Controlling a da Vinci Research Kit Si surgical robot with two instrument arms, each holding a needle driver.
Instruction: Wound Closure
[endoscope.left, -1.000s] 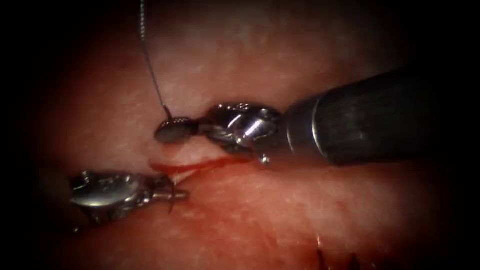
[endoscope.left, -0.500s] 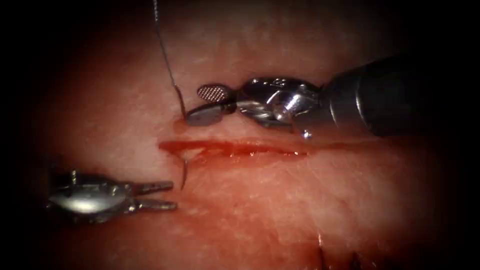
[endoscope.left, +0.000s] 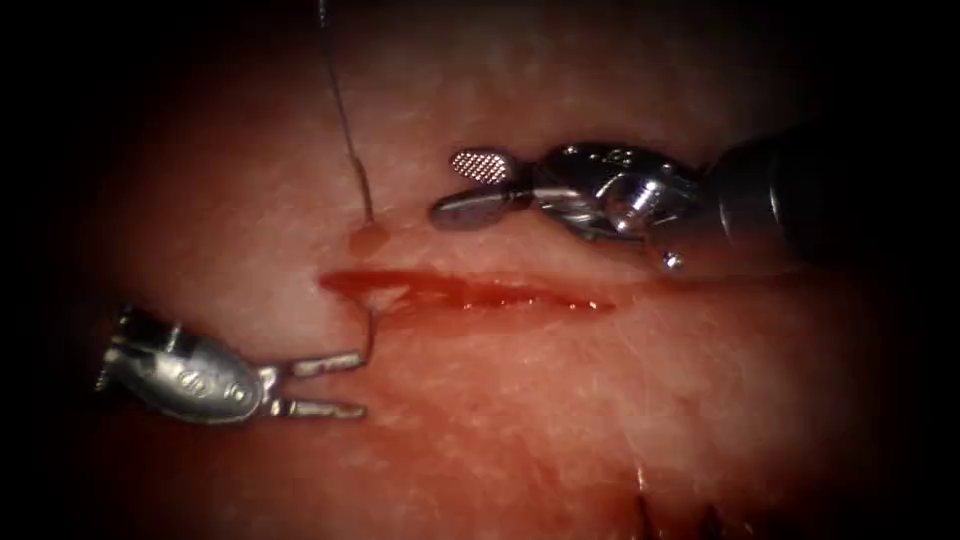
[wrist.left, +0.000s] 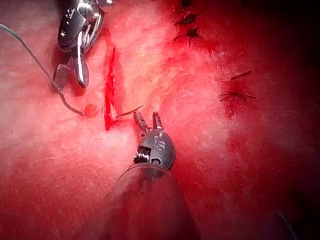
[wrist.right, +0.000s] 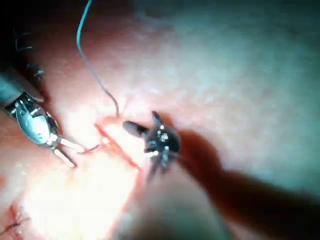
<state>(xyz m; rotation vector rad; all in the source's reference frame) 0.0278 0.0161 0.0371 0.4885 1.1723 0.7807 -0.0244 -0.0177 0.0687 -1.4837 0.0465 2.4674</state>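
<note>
The needle (endoscope.left: 368, 330) stands in the tissue (endoscope.left: 560, 420) at the cut's (endoscope.left: 470, 293) left end, its tip emerging on the near side just beside the left tool's (endoscope.left: 345, 385) spread, empty jaws, while the right tool (endoscope.left: 470, 190), also spread and empty, hovers farther off.

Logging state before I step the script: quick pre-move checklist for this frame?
1. Left gripper open, holding nothing: ok.
2. Right gripper open, holding nothing: ok.
3. Needle in the tissue at the left end of the cut, its tip out on the cut's near edge, beside the left gripper: ok.
4. Needle held by a tool: not ok, it is free.
5. Thread enters the tissue on the cut's far side: ok.
6. Depth of the needle's bite: cannot tell.
</note>
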